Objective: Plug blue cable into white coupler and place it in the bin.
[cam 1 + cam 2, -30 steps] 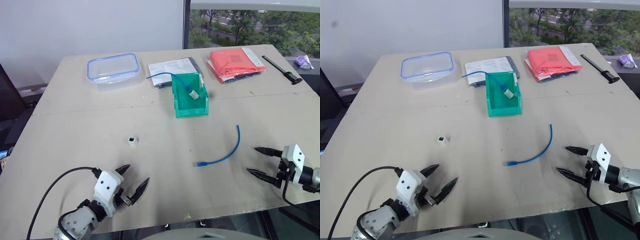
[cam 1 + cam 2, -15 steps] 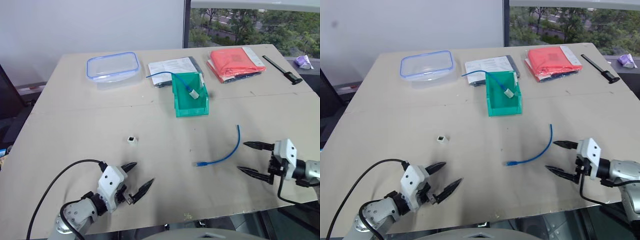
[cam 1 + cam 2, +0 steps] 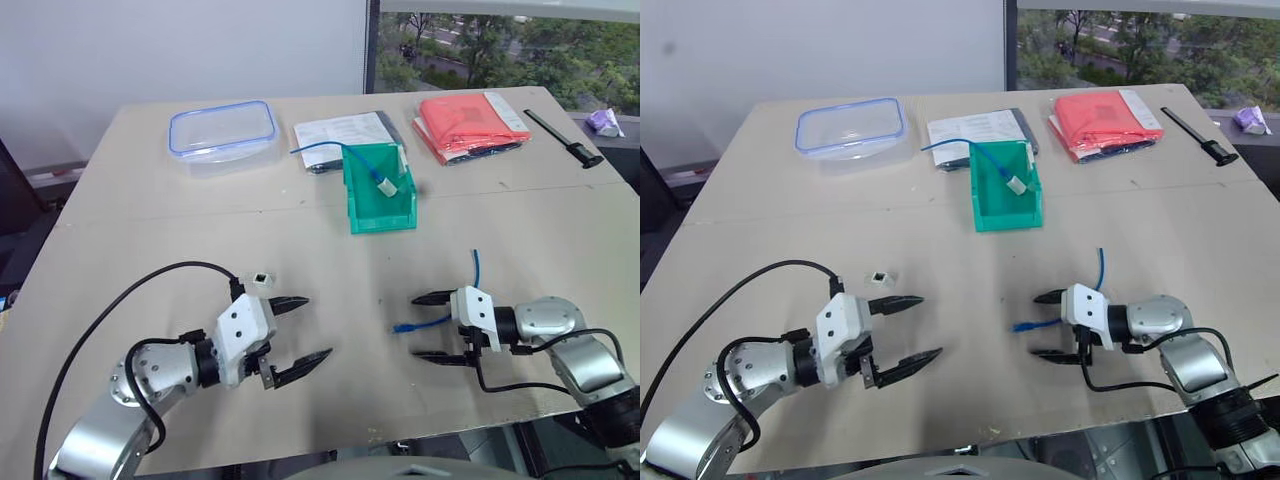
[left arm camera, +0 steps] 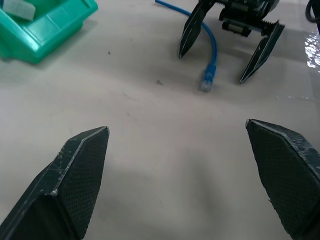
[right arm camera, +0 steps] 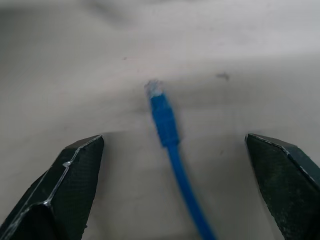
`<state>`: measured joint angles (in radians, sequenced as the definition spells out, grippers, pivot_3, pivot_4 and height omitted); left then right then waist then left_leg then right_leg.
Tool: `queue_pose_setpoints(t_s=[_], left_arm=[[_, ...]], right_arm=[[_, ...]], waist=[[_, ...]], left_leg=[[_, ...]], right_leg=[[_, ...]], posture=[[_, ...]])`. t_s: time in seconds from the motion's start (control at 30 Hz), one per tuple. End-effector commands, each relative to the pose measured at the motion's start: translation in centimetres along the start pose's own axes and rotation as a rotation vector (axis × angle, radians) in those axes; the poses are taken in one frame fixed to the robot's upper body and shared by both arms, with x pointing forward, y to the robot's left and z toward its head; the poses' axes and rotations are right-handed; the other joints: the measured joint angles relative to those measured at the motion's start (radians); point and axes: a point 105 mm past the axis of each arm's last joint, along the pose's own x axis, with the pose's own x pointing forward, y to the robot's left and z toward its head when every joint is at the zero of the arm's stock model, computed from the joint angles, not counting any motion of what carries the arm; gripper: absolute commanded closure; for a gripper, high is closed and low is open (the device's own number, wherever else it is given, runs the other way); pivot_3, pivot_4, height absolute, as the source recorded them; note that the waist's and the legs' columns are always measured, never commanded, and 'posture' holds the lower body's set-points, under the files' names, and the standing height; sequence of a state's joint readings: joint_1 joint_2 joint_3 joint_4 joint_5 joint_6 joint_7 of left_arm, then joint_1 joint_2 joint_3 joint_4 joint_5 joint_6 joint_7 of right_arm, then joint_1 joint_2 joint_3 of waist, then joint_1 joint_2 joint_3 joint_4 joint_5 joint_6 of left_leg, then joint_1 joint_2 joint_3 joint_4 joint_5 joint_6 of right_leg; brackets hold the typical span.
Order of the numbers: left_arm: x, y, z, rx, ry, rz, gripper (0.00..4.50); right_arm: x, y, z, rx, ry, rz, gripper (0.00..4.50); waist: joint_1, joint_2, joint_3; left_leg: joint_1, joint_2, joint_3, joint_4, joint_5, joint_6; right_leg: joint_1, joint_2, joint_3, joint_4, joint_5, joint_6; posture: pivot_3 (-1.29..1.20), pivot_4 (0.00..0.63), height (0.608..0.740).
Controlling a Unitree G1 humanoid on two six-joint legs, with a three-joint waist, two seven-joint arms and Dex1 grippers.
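The blue cable (image 3: 476, 264) lies curved on the table, and its plug end (image 5: 165, 120) rests between the open fingers of my right gripper (image 3: 417, 326), which touch nothing. The white coupler (image 3: 262, 281) stands on the table just beyond the upper finger of my left gripper (image 3: 316, 327). That gripper is open and empty, a little above the table. The green bin (image 3: 383, 222) sits farther back at the middle. In the left wrist view the right gripper (image 4: 216, 62) straddles the cable's plug (image 4: 206, 82).
Another blue cable with a white coupler (image 3: 388, 185) rests in the bin. At the table's far side are a clear blue-rimmed container (image 3: 224, 130), papers (image 3: 345, 133), a red packet (image 3: 470, 122) and a black tool (image 3: 565, 138).
My right gripper has swept left along the table to the cable's plug end and now straddles it. My left gripper has risen and moved up toward the coupler.
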<state>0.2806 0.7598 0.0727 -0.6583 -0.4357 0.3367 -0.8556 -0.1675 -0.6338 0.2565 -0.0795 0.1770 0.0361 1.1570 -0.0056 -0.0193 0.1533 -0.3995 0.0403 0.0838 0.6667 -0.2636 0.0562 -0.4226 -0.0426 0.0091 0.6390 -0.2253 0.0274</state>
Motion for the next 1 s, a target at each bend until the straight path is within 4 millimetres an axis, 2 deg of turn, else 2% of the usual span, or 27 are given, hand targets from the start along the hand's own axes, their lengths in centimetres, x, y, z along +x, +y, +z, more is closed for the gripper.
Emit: queue_pose_setpoints(t_s=[0.03,0.23,0.27,0.47,0.7,0.83,0.9,0.93,1.0], left_arm=[[-0.2,-0.4,0.3,0.017,0.005,-0.026,0.00],[-0.2,-0.3,0.2,0.032,0.014,-0.043,0.00],[-0.2,-0.3,0.3,0.035,0.013,-0.043,0.00],[-0.2,-0.2,0.6,0.044,0.015,-0.065,0.00],[1.0,0.8,2.4,0.058,-0.006,-0.104,0.00],[2.1,1.8,1.9,0.053,0.046,-0.109,0.00],[2.6,2.3,1.6,0.059,0.066,-0.102,0.00],[2.8,2.6,1.5,0.054,0.074,-0.108,0.00],[3.5,3.2,1.4,0.047,0.077,-0.121,0.00]], right_arm=[[0.6,-0.2,0.0,-0.013,-0.002,-0.008,1.26],[0.9,-0.5,-0.1,-0.029,0.003,-0.001,4.33],[0.9,-0.6,-0.1,-0.030,0.004,-0.001,4.47],[1.2,-1.6,0.3,-0.047,0.001,0.018,4.47],[2.3,-5.6,2.8,-0.088,-0.020,0.061,4.47],[3.8,-7.4,2.9,-0.095,0.006,0.093,4.47],[4.2,-8.0,2.9,-0.116,0.008,0.097,3.64],[4.3,-8.1,2.8,-0.128,0.016,0.104,3.39],[4.0,-8.6,3.5,-0.143,-0.012,0.077,2.39]], waist=[[-0.001,0.000,0.000],[-0.002,0.000,0.000],[-0.003,0.000,0.000],[-0.004,0.000,0.000],[-0.005,0.000,0.001],[-0.006,0.000,0.001],[-0.006,0.000,0.001],[-0.005,0.000,0.001],[-0.003,0.000,0.001]], left_leg=[[0.000,0.000,0.000,0.000,0.000,0.000],[0.001,0.000,0.001,0.003,0.000,0.000],[0.001,0.000,0.001,0.003,0.000,0.000],[0.002,0.000,0.001,0.003,0.000,0.000],[0.002,0.000,0.001,0.003,0.001,-0.001],[0.002,0.000,0.001,0.002,0.001,-0.001],[0.001,0.000,0.001,0.002,0.001,-0.001],[0.001,0.000,0.001,0.002,0.001,-0.001],[0.001,0.000,0.001,0.002,0.001,-0.001]], right_leg=[[0.000,0.000,0.000,0.000,0.000,0.000],[0.000,0.000,0.001,0.002,0.000,0.000],[0.000,-0.001,0.001,0.002,0.000,0.000],[0.001,-0.001,0.000,0.003,0.000,0.000],[0.001,0.001,0.000,0.003,0.001,0.000],[0.001,0.006,0.001,0.003,0.001,0.000],[0.000,0.007,0.001,0.003,0.001,0.000],[0.000,0.007,0.000,0.003,0.001,0.001],[0.000,0.007,0.000,0.003,0.001,0.001]], posture=[[0.00,0.150,0.736],[0.00,0.150,0.736],[0.00,0.150,0.736],[0.00,0.150,0.736],[0.00,0.150,0.736],[0.00,0.150,0.736],[0.00,0.150,0.736],[0.00,0.150,0.736],[0.00,0.150,0.736]])
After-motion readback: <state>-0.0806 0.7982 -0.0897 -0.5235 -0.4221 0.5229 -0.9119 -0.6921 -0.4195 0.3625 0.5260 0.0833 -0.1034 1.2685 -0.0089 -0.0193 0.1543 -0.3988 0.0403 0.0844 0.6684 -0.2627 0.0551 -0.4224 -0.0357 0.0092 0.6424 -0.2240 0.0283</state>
